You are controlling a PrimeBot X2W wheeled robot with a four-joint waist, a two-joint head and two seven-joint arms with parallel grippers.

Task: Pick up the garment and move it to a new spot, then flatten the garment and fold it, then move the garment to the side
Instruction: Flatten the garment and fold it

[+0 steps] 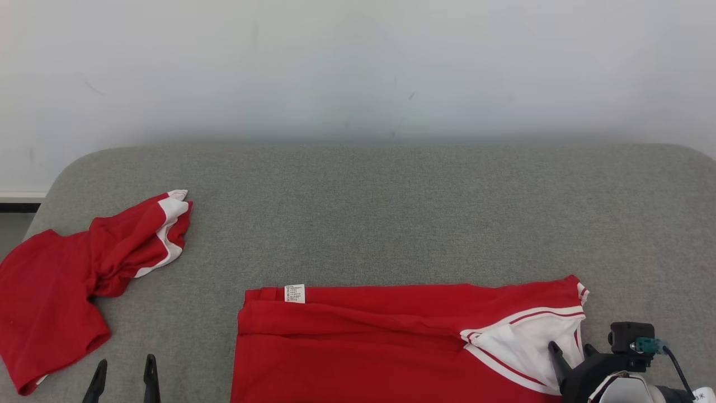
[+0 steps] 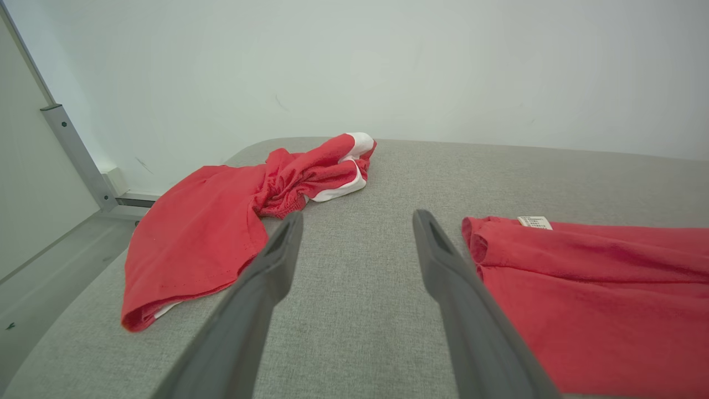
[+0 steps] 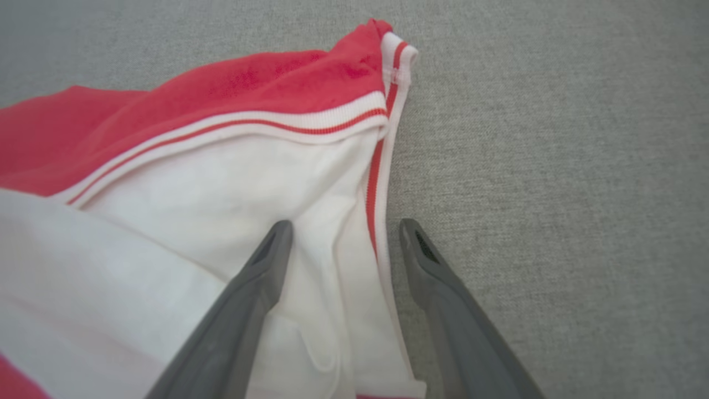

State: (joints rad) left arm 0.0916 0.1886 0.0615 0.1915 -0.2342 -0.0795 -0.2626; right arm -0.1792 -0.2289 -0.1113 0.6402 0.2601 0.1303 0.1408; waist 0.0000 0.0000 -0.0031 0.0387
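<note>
Lying mostly flat along the near edge of the table (image 1: 391, 212), the red garment (image 1: 363, 347) was a soft knit with long shallow creases running across it. A small white printed label (image 1: 295, 293) stuck up at its far left corner. Toward its right end a white panel (image 1: 526, 341) was exposed, bordered by ribbed white trim with thin red stripes that met in a point at the garment's far right corner. The table was covered in a grey, finely woven fabric with rounded far corners, and a plain pale wall (image 1: 358, 67) stood behind it.

The right gripper (image 1: 569, 347) sat at that white panel with its two dark tapered fingers spread wide and nothing between them pinched. In the right wrist view the jaws straddled the striped edge – one finger over the white cloth, the other over bare grey fabric. Whether either tip touched the cloth could not be told.

The left gripper (image 1: 126, 362) was also spread wide and empty, over bare fabric just left of the garment's label corner. Farther left lay a crumpled red cloth (image 1: 56, 280) – bunched and twisted in the middle, with a white-trimmed end, one part draping off the table's left edge.
</note>
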